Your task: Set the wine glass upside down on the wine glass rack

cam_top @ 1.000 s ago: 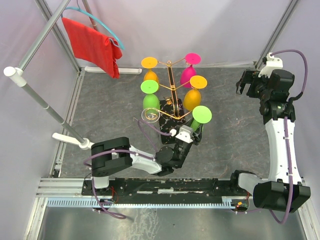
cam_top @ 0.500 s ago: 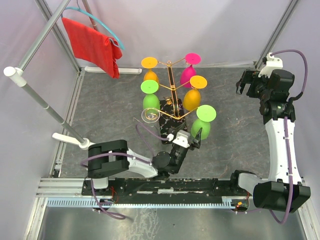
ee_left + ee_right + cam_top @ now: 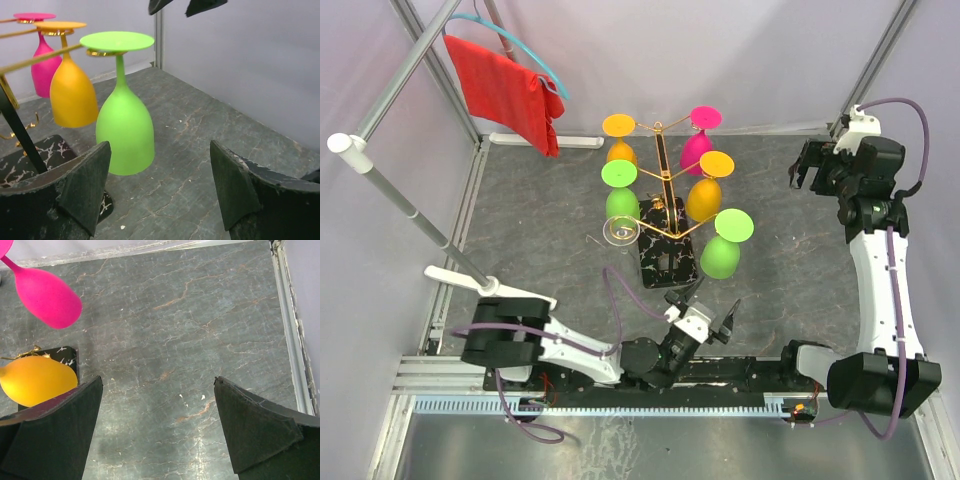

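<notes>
Wine glass [image 3: 124, 132], the near green one, is hung upside down, foot caught on an arm of the wine glass rack [image 3: 662, 160] so the bowl dangles free; left tool [image 3: 159, 150] is spread empty near it, right tool [image 3: 157, 385] is parked open, well apart.

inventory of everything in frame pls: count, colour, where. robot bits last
Gold wire wine glass rack: 1, gold on a black white-veined base, table centre.
Green wine glasses: 2, green, upside down on the rack, near right and left.
Orange wine glasses: 2, orange, upside down on the rack, right and far left.
Pink wine glass: 1, pink, upside down, far right arm.
Clear wine glass: 1, transparent, near left arm; mostly its foot shows.
Red cloth: 1, red, on a teal hanger, far left.
Metal poles: 3, grey, left side.
Left gripper: 1, black, open, empty, near side of the rack.
Right gripper: 1, black, open, empty, far right.
</notes>
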Motion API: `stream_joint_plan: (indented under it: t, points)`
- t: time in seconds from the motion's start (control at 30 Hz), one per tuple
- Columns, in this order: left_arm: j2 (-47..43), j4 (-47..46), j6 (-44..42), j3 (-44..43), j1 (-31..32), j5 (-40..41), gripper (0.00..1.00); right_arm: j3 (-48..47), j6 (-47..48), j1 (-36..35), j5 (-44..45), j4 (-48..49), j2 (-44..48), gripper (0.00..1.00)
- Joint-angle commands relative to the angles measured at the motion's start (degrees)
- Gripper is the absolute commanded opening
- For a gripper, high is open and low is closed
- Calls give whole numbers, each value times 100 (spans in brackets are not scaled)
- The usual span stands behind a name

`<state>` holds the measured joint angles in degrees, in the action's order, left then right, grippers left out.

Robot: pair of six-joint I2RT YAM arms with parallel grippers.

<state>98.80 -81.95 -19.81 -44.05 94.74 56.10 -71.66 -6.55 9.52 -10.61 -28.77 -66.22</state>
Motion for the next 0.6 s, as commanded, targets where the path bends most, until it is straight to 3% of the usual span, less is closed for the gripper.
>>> stream_joint_plan:
  t: [0.0,0.2,0.33,0.57]
  points:
    - [-781,1853,143,-451,106,-21,86,-375,-169,30,-156,71,-126,100]
    - [-1562,3057,71,-895,-49,-523,87,-528,-293,32,-195,83,-336,100]
    - [-2073,4231,515,-1391,-816,-1434,86,-559,-376,27,-253,85,-377,100]
    - [-2601,5498,826,-2272,-2130,-2460,88,-652,-343,29,-273,-17,-373,100]
